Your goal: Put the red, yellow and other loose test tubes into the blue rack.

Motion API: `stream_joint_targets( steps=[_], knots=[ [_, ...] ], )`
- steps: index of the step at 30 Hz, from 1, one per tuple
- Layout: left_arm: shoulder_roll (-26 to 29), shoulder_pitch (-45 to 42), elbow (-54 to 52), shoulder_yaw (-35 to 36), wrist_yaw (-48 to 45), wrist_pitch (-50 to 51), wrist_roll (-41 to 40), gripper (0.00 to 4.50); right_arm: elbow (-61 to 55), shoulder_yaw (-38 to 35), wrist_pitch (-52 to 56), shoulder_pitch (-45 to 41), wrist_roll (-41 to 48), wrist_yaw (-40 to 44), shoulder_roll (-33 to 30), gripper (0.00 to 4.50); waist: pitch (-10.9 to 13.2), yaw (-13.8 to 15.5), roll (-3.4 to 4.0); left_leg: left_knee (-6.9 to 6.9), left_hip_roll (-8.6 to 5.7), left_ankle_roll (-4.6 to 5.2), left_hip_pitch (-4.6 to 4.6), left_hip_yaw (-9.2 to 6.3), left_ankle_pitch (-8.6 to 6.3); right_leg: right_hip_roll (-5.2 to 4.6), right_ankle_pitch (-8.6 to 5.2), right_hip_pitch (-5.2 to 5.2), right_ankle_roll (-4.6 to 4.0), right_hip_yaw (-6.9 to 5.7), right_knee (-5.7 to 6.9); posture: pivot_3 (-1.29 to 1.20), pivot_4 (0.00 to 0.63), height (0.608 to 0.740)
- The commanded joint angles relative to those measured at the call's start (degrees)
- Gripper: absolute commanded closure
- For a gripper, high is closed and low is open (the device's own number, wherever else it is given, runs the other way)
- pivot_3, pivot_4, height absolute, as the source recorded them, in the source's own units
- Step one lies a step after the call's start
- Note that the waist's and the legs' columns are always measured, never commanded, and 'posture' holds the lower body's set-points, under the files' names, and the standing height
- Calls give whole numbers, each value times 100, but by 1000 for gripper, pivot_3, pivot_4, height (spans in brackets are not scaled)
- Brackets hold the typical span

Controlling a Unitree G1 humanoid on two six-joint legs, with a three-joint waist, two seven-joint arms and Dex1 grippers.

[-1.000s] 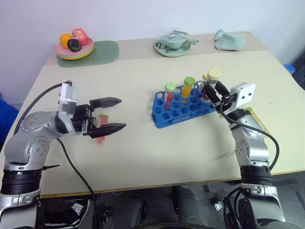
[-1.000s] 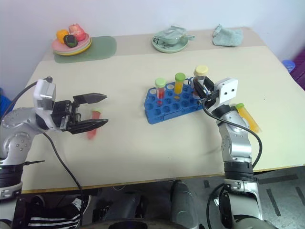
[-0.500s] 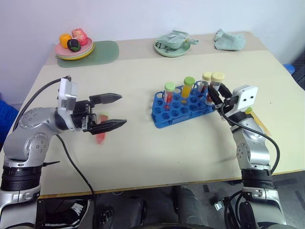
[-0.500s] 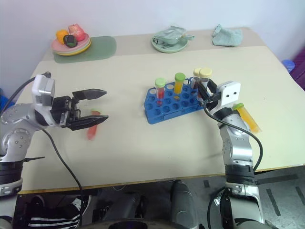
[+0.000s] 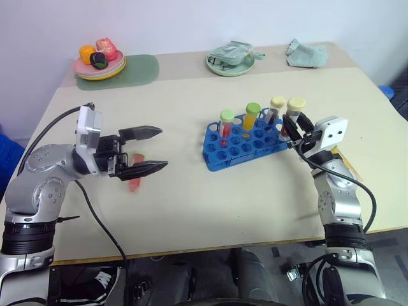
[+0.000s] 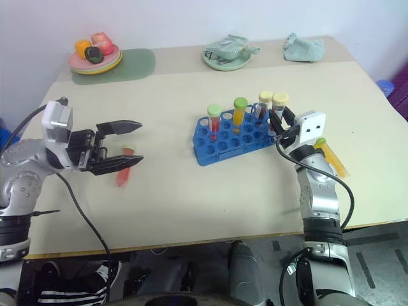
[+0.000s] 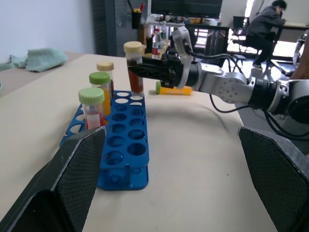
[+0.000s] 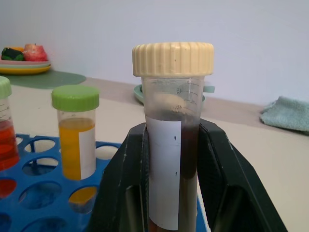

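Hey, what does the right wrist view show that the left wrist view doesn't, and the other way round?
Right wrist view alone: the plate of fruit and, close up, black fingers clamped on the cream-capped dark tube.

Left wrist view alone: a yellow tube with a green cap lying loose on the table beyond the rack, a seated person at desks in the background, and the right gripper seen from outside.

Both: the blue rack, the green-capped orange tube standing in it, and the teal cloth.

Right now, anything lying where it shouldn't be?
Yes. Two tubes lie flat on the table: a red tube under the open left gripper, and a yellow tube beside the right arm. Both are outside the blue rack.
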Motion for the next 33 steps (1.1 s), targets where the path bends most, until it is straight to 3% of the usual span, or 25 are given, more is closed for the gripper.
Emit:
stream_joint_targets(
  steps=[1, 33],
  knots=[
    [94, -1, -40, 197, -50, -116, -12, 0, 101, -83, -178, -124, 16, 24, -26, 3716, 0, 0, 0, 0, 0, 0, 0, 0, 0, 0, 0, 0, 0, 0, 0, 0, 150, 740],
    [107, 61, 234, 290, -282, -366, 75, 0, -339, -123, -54, 231, 193, -338, 369, 3716, 0, -2, 0, 0, 0, 0, 0, 0, 0, 0, 0, -1, 0, 0, 2, 0, 150, 740]
  ],
)
